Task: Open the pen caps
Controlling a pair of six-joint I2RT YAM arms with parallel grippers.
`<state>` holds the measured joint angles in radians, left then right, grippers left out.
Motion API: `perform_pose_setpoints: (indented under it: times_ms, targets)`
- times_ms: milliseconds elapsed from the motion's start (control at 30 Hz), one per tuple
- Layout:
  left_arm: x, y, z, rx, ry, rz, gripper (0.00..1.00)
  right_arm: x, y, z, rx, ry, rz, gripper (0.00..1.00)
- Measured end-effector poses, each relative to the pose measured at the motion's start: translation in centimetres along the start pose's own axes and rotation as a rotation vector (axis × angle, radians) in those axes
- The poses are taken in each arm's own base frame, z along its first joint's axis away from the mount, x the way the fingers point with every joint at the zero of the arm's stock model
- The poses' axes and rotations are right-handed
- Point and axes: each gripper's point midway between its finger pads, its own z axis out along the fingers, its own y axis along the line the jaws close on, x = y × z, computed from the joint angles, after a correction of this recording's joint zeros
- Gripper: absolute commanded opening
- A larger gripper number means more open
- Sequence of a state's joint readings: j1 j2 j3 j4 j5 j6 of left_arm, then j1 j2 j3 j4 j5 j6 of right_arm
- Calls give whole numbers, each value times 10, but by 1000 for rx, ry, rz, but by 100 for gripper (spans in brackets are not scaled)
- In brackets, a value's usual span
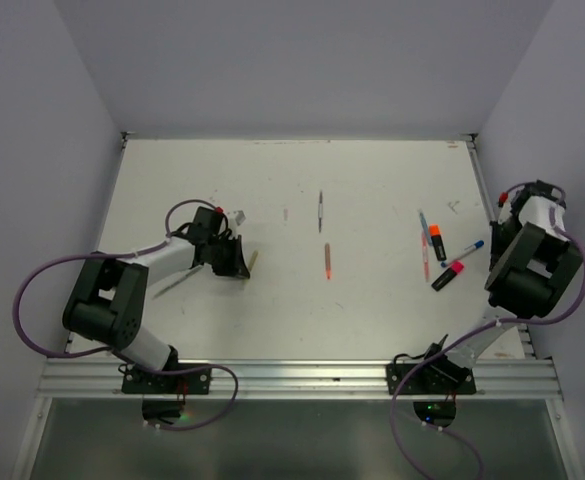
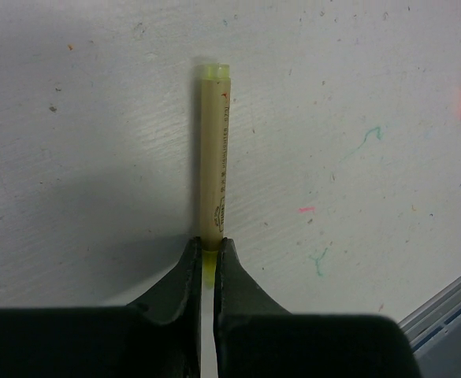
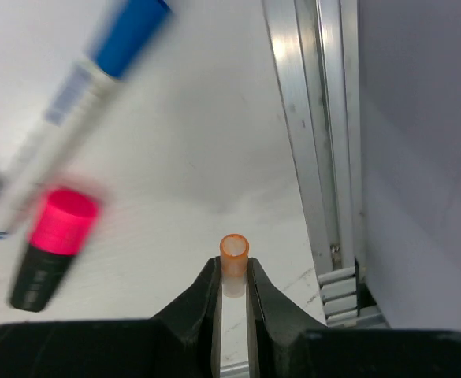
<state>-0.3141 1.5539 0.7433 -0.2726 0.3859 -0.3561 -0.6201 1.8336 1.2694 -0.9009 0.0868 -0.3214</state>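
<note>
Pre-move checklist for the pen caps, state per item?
1. Left gripper gripping the beige pen: ok, jaws shut on its near end.
2. Beige pen uncapped: cannot tell, only a yellow-green far end shows.
3. Right gripper holding the orange cap: ok, pinched at the fingertips.
4. Orange cap free of any pen: ok, its open end is empty.
5. Pink cap removed: not ok, it sits on its black body.
6. Blue cap removed: not ok, it is on its white marker.
</note>
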Motion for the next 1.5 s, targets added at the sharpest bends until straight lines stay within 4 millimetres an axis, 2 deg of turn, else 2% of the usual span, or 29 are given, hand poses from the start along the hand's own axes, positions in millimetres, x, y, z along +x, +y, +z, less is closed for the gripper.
perform_pose_setpoints:
  times_ms: [33, 100, 167, 233, 300, 333, 500, 600, 767, 800, 867, 933, 1000, 1100, 1233, 1500]
  targets:
    - [-1, 0, 0, 0, -1, 0, 0, -17, 4, -10, 10, -43, -17, 0]
    - [-4, -2, -1, 1, -6, 2, 0, -50, 24, -30, 16, -130, -77, 0]
    - [-9, -3, -2, 2, -15, 6, 0, -77, 69, -48, -36, -211, -165, 0]
    - [-11, -3, -2, 0, -21, 8, 0, -83, 117, -61, -86, -254, -256, 0]
    - [-12, -3, -3, -2, -26, 10, 0, -75, 163, -71, -148, -279, -332, 0]
    - [-13, -4, -3, -3, -28, 10, 0, -69, 179, -77, -178, -284, -357, 0]
    - [-15, -4, -5, -4, -37, 10, 0, -57, 237, -95, -257, -309, -443, 0]
    - [-16, -5, -6, -5, -42, 3, 0, -48, 289, -103, -309, -310, -522, 0]
    - [-20, -4, -9, -24, -65, -12, 0, -38, 400, -121, -428, -361, -602, 0]
    - [-21, -3, -10, -30, -68, -17, 0, -28, 429, -123, -461, -366, -621, 0]
    - [-23, -3, -11, -38, -76, -29, 0, -15, 475, -118, -523, -361, -615, 0]
    - [-25, -4, -13, -40, -82, -33, 0, 1, 507, -105, -558, -334, -598, 0]
    - [-29, -6, -15, -39, -90, -38, 0, 18, 527, -87, -562, -290, -576, 0]
    - [-33, -9, -18, -36, -103, -42, 0, 37, 543, -66, -562, -242, -544, 0]
    - [-38, -13, -23, -28, -124, -38, 0, 59, 542, -46, -541, -192, -516, 0]
    - [-48, -9, -30, -32, -152, -52, 0, 79, 549, -45, -551, -188, -522, 0]
